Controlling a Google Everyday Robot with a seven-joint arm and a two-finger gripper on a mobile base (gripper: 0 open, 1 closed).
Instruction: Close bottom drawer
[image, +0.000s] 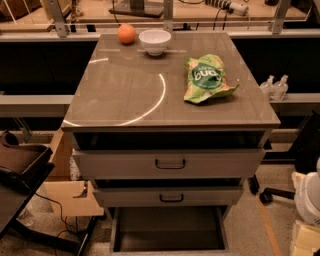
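The bottom drawer (169, 230) is pulled out at the foot of the grey cabinet. Its dark inner tray lies open to view and looks empty. Its front and handle are cut off by the lower edge of the camera view. Above it, the middle drawer (170, 196) and the top drawer (170, 163) each stand slightly out, and each has a black loop handle. My gripper is in view. A white rounded part of my arm (307, 200) and the gripper's yellowish fingers show at the lower right edge, to the right of the cabinet.
On the cabinet top (125, 90) are an orange (127, 33), a white bowl (154, 41) and a green snack bag (206, 78). A dark chair (20, 165) and a cardboard box (70, 192) stand on the left. Two small bottles (274, 86) sit on the right.
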